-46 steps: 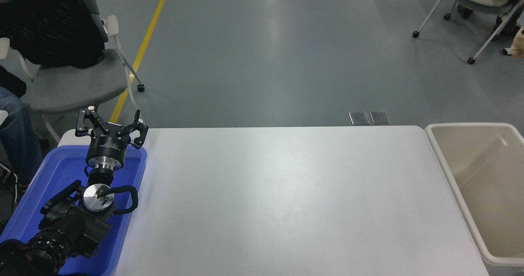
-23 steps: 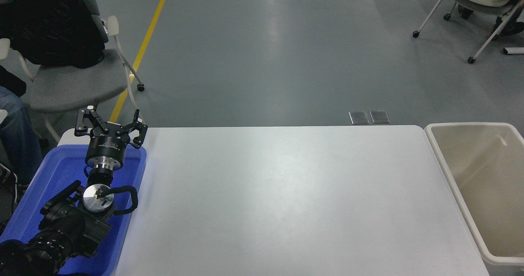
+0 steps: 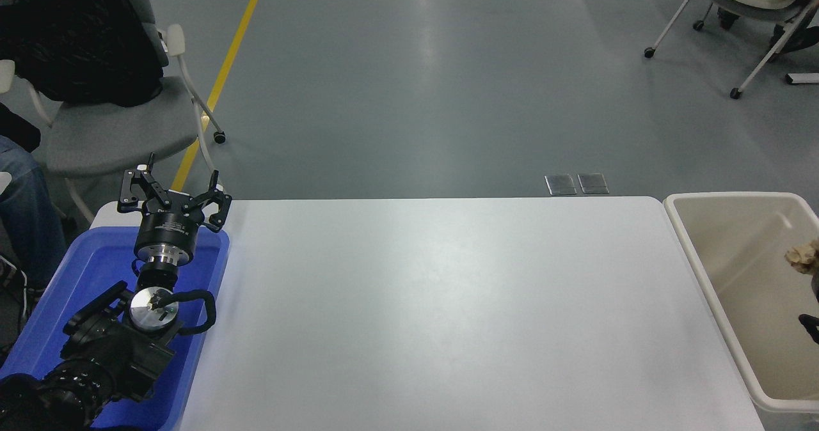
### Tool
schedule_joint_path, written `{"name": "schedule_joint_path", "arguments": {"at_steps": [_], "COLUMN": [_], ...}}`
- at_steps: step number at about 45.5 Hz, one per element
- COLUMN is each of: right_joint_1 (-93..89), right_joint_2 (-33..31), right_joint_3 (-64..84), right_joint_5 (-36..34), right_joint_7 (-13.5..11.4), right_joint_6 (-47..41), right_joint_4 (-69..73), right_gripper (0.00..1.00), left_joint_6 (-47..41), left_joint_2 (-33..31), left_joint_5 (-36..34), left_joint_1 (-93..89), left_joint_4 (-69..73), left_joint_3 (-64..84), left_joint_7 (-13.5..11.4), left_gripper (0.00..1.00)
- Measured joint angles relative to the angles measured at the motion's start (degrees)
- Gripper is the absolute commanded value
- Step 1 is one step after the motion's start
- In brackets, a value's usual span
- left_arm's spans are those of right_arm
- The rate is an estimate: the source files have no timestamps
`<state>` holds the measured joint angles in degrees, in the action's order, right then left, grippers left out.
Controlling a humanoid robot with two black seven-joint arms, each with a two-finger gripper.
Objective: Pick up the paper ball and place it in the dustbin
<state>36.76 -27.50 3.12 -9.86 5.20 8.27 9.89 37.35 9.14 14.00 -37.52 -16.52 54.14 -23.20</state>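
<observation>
Light: bright, even, from overhead.
Glare: pale streaks on the floor; soft sheen on the table.
Shadows: faint.
Focus: sharp; right edge blurred.

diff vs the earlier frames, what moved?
The paper ball has come into view at the right edge, over the dustbin; a dark bit below it at the edge may be the right arm, too little showing to tell a grip. The left gripper stays parked over the blue tray, open. Table unchanged.
</observation>
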Motion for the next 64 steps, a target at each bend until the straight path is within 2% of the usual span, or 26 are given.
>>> {"name": "schedule_joint_path", "arguments": {"at_steps": [5,9,10,12,13,16,17,19,46,64], "right_joint_1": [-1.1,-1.7,-1.8,-2.0,-2.1,-2.2,-2.3,-2.4,-1.1,6.6], "right_joint_2": [0.8,1.1,1.2,1.4,1.4,1.6,1.6,1.7,1.7,0.8], "right_joint_3": [-0.9,-1.4,-1.5,-1.6,-1.7,-1.8,-1.9,-2.1,-3.2,-3.4], "right_joint_5": [-0.4,-0.5,-0.6,-0.6,-0.6,-0.7,-0.8,-0.8,-0.3,-0.2], "right_joint_7": [-0.1,-0.1,-0.1,-0.1,-0.1,-0.1,-0.1,-0.1,-0.1,0.0], "right_joint_6": [0.0,0.1,0.1,0.1,0.1,0.1,0.1,0.0,-0.6,-1.7], "right_joint_4": [-0.1,-0.2,-0.2,-0.2,-0.2,-0.3,-0.3,-0.3,-0.3,2.6], "right_gripper": [0.27,0.33,0.38,0.57,0.63,0.73,0.79,1.0,1.0,1.0], "left_joint_6": [0.0,0.0,0.0,0.0,0.0,0.0,0.0,0.0,0.0,0.0], "left_joint_2": [0.0,0.0,0.0,0.0,0.0,0.0,0.0,0.0,0.0,0.0], "left_joint_5": [0.0,0.0,0.0,0.0,0.0,0.0,0.0,0.0,0.0,0.0], "left_joint_1": [0.0,0.0,0.0,0.0,0.0,0.0,0.0,0.0,0.0,0.0], "left_joint_4": [0.0,0.0,0.0,0.0,0.0,0.0,0.0,0.0,0.0,0.0], "left_joint_3": [0.0,0.0,0.0,0.0,0.0,0.0,0.0,0.0,-0.1,-0.1], "left_joint_7": [0.0,0.0,0.0,0.0,0.0,0.0,0.0,0.0,0.0,0.0], "left_gripper": [0.99,0.99,0.99,0.99,0.99,0.99,0.99,0.99,0.99,0.99]}}
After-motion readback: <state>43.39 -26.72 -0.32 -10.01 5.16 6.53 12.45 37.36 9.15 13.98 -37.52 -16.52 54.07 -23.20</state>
